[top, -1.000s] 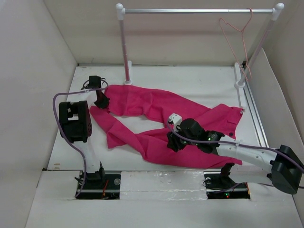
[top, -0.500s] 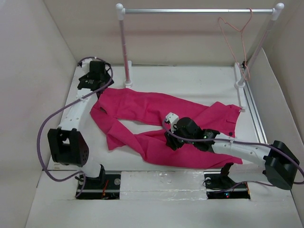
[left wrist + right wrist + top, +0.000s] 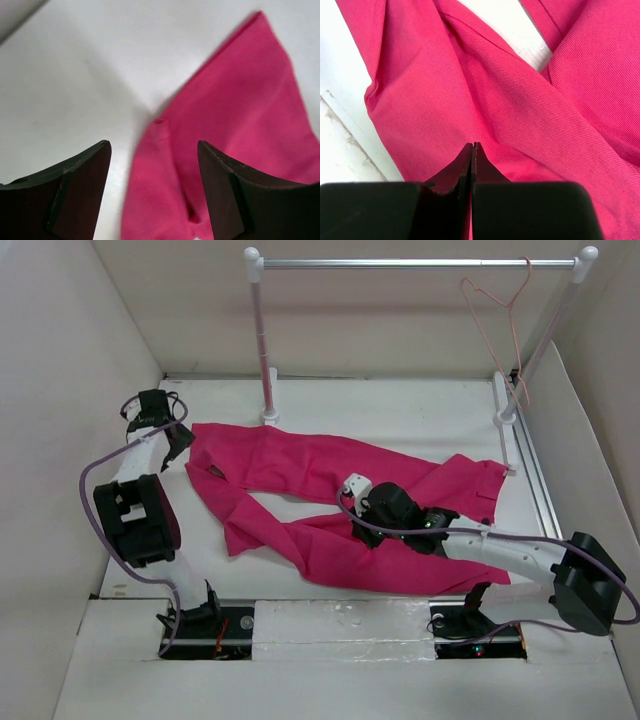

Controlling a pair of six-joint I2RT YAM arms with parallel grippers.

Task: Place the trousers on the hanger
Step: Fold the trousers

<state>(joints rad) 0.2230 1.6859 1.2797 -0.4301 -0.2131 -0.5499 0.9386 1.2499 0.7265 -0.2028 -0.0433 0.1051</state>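
Note:
The magenta trousers [image 3: 330, 510] lie spread across the table, legs pointing left, waist to the right. The pale pink wire hanger [image 3: 495, 315] hangs on the right end of the rail, well away from both arms. My left gripper [image 3: 183, 440] is open just above the trousers' far-left corner [image 3: 240, 125]; its two dark fingers straddle the cloth edge and hold nothing [image 3: 154, 145]. My right gripper [image 3: 355, 523] sits low over the middle of the trousers [image 3: 520, 100]. Its fingertips are pressed together [image 3: 473, 145], and no fold shows between them.
A silver rail [image 3: 410, 262] on white posts [image 3: 266, 350] spans the back of the table. A metal track [image 3: 530, 470] runs along the right edge. Pale walls close in the left, back and right sides.
The left gripper let go of the trouser corner, opened, swung to the back and then left. The right gripper closed its jaws over the trousers' middle.

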